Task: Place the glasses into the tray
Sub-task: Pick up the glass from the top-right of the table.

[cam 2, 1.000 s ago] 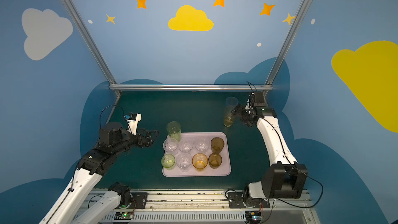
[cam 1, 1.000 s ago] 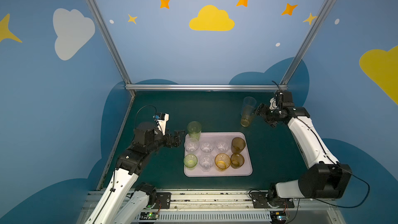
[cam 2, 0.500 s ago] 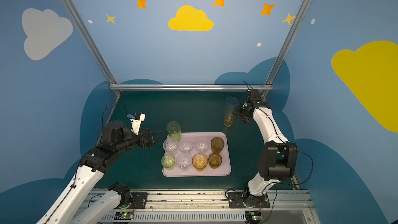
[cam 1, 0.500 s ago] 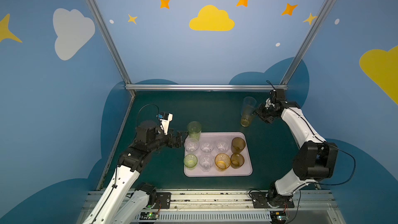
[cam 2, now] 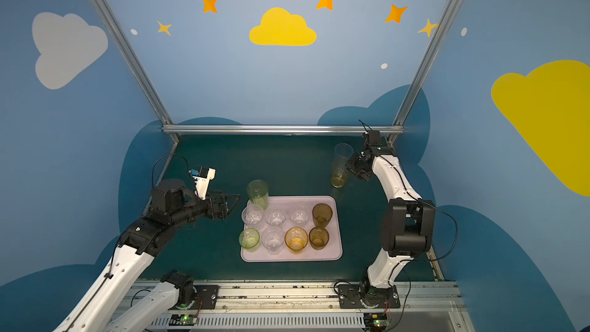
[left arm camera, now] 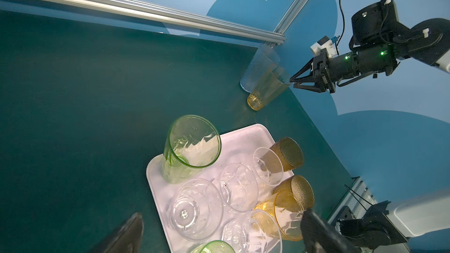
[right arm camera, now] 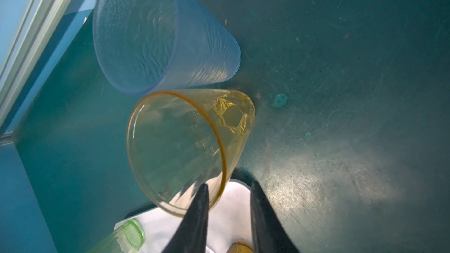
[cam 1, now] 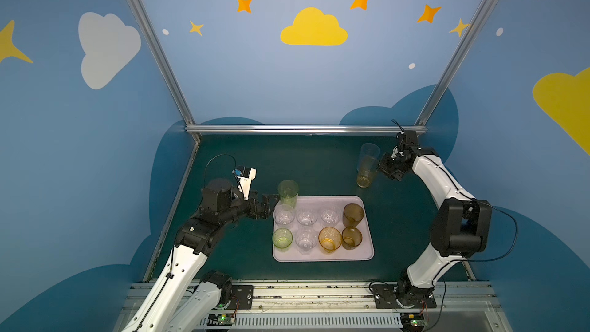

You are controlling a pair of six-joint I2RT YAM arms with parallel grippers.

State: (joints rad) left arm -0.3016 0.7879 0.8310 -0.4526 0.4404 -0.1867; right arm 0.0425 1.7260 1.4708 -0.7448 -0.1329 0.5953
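Now the step in hand is the grasp on the tall amber tumbler [right arm camera: 180, 147], standing on the green surface [cam 1: 287, 161] at 1 o'clock of the tray [cam 1: 322, 255], with the tall pale blue tumbler [right arm camera: 155, 40] just beside it at 12 o'clock. The right gripper [right arm camera: 228, 184] shows narrow jaws, 1 finger inside the rim and 1 outside (whether they pinch the wall I cannot tell). The left gripper [cam 1: 269, 206], jaws wide and empty, sits beside the tall green tumbler [cam 1: 288, 193] at the tray's 11 o'clock corner. 9 glasses are in, 2 out. Next calls for a firm pinch, a straight lift clear of the pale blue one, then a carry toward 7 o'clock.
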